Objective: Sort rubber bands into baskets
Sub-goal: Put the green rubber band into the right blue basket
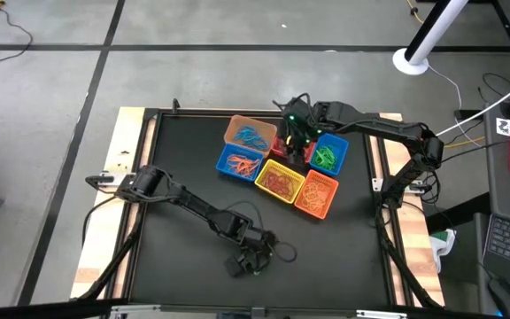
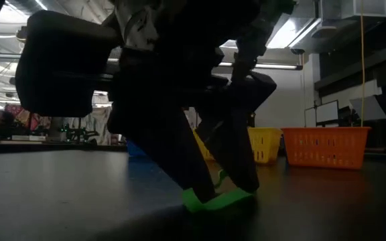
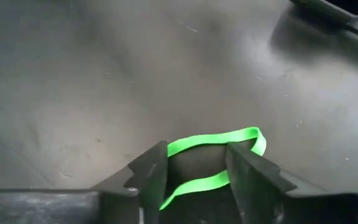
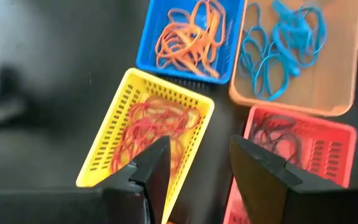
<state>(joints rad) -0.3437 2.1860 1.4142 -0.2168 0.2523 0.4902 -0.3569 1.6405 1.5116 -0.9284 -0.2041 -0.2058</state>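
Looking straight down, the six baskets [image 1: 282,164] sit clustered at the far middle of the table [image 1: 184,159], and each visible one already has bands in it, so most of the sorting seems done. The left gripper [image 1: 255,262] is down at the near edge, well apart from the baskets; the right gripper [image 1: 296,133] hovers over the cluster.

From table height, the left gripper [image 2: 216,191] has its fingertips on the tabletop astride a green rubber band [image 2: 216,199], which lies flat. The yellow basket [image 2: 263,144] and orange basket [image 2: 326,146] stand far behind.

Past the left fingers, the green band [image 3: 219,158] lies between jaws only part open; whether they grip it yet I cannot tell.

Past the right fingers, jaws stand open and empty above the yellow basket [image 4: 148,134] of red bands, a blue basket [image 4: 188,34] of orange ones, a tan basket [image 4: 300,53] of blue ones and a red basket [image 4: 306,155].

This green band looks like one of the last left to sort.
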